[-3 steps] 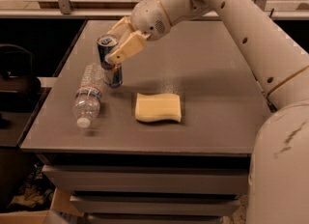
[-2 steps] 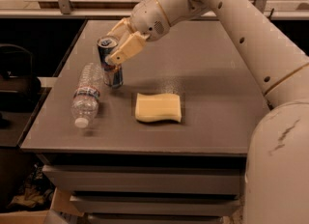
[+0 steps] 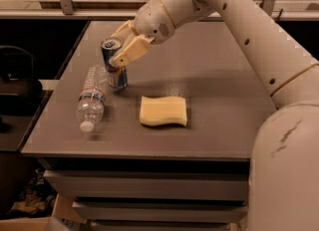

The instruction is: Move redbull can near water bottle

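The redbull can stands upright on the table, blue and silver, right beside the water bottle. The bottle lies on its side just left of the can, with its white cap pointing toward the front edge. My gripper reaches in from the upper right at the can's top. One finger passes behind the rim and the other crosses the can's front right side, and the jaws are opening to release the can. The can's base rests on the table.
A yellow sponge lies to the right of the can, near the table's middle. The grey table drops off at its left edge close to the bottle. My arm spans the right side of the view.
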Robot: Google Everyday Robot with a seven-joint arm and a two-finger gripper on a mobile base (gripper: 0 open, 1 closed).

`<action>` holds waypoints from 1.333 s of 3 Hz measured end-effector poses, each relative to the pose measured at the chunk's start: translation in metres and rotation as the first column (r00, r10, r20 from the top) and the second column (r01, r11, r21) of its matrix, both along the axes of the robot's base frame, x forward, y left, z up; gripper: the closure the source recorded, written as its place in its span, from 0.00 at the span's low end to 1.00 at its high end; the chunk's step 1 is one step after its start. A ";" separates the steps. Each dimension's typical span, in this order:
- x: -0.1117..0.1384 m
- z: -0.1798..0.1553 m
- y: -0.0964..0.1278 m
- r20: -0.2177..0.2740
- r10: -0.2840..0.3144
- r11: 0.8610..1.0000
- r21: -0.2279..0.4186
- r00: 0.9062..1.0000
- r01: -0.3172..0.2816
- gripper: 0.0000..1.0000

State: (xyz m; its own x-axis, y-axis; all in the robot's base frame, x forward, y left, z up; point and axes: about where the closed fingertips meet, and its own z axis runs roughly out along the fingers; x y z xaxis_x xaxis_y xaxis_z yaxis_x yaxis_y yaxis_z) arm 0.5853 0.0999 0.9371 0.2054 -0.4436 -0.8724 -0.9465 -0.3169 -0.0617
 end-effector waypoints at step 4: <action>-0.003 -0.004 -0.003 -0.030 0.027 0.999 0.021 0.999 -0.027 0.00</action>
